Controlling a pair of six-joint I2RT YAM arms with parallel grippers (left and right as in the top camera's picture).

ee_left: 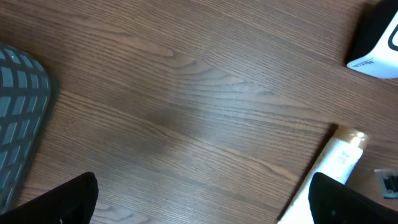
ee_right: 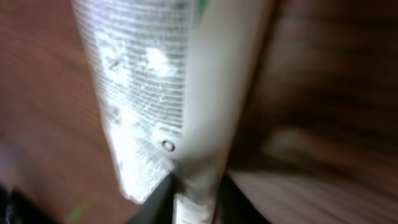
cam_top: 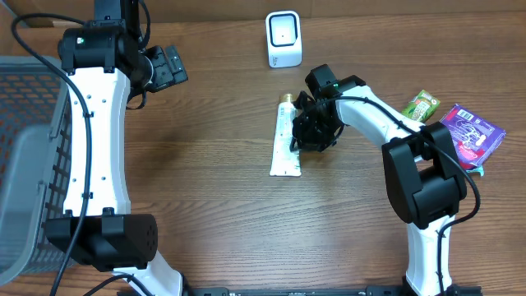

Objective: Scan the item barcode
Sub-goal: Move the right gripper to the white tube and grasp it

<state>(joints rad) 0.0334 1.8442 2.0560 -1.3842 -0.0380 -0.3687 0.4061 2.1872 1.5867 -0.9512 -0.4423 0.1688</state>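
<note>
A brown wood-grain tabletop (cam_top: 205,189) fills the scene. A grey mesh basket (cam_top: 29,164) sits at its left edge, and a small white barcode scanner (cam_top: 283,39) stands upright at the far middle. A white tube (cam_top: 287,140) lies flat near the centre, just in front of the scanner, its cap end pointing towards it. A green packet (cam_top: 420,105) and a purple packet (cam_top: 471,136) lie at the right.

The left arm reaches up the left side, its hand (cam_top: 171,67) held above bare wood, well apart from the tube. Its fingers (ee_left: 62,199) are spread wide and hold nothing.

The right arm bends in from the right, its hand (cam_top: 311,131) lowered onto the tube's right edge. In the blurred wrist view, the dark fingers (ee_right: 155,199) sit slightly apart with the tube between them; whether they grip it cannot be told.
</note>
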